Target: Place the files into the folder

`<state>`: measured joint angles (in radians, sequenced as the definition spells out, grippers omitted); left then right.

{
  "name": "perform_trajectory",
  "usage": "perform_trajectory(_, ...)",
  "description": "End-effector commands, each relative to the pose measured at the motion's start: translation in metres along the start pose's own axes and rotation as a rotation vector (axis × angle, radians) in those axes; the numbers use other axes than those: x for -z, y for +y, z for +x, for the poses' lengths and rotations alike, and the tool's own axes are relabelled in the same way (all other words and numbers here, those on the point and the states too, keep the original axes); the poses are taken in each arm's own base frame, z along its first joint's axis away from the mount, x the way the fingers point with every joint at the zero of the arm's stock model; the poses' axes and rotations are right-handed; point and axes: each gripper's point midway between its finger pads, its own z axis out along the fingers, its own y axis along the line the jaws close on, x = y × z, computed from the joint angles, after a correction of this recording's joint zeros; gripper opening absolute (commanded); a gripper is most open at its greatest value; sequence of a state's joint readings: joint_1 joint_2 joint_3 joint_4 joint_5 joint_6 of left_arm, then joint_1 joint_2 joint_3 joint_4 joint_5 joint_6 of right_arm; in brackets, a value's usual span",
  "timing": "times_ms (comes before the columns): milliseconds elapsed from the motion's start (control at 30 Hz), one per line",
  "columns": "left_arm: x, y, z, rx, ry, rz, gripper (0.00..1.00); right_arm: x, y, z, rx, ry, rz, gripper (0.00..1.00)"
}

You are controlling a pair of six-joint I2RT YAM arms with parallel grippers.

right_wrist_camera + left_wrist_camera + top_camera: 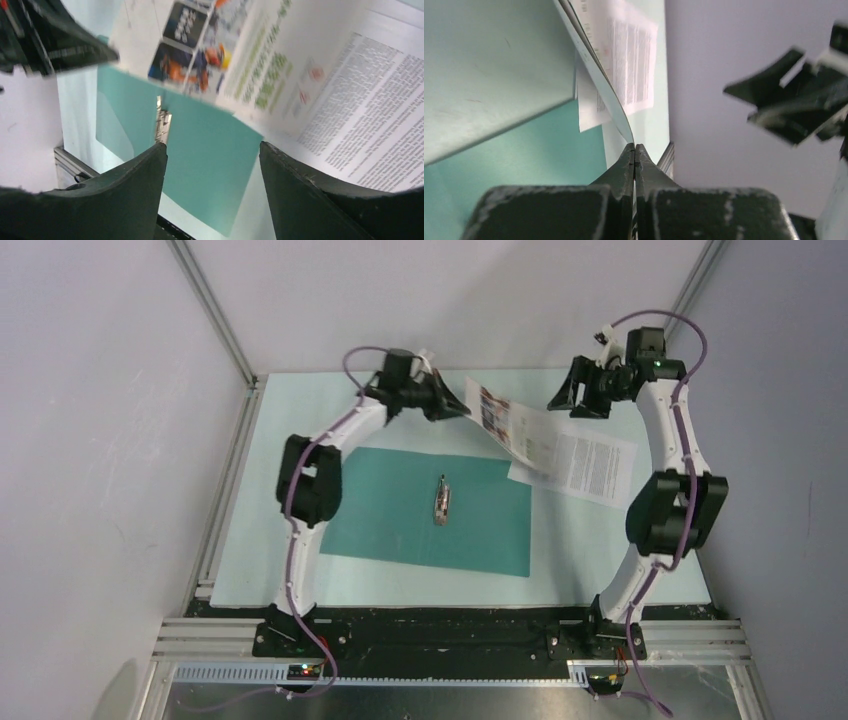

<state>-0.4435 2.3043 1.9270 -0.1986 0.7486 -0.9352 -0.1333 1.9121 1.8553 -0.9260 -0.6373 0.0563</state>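
From above, left gripper (460,409) pinching lifted brochure page (507,422), seen edge-on at its own wrist, right gripper (571,403) open

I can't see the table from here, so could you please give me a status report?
Left gripper shut on brochure corner, sheet lifted. Right gripper open, empty. Folder open flat, text sheet lying to its right. Nothing in the way.

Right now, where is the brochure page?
Top view, far centre: the brochure page pinched by the left gripper, overlapping the text sheet, beyond the folder.
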Motion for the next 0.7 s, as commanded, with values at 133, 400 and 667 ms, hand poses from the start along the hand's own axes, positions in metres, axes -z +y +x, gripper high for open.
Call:
perform_trajectory(133, 0.084, -0.030, -0.051, -0.042, -0.200, 0.012, 0.00, -0.031, 0.070, 0.056, -0.133, 0.132, 0.042, 0.84)
perform_trajectory(400, 0.081, 0.033, -0.039, 0.340, -0.232, -0.173, 0.00, -0.122, 0.122, 0.070, -0.465, 0.323, -0.156, 0.92)
perform_trajectory(667, 0.075, 0.059, -0.012, 0.620, -0.186, -0.222, 0.00, -0.142, 0.099, 0.103, -0.686, 0.400, -0.019, 0.99)
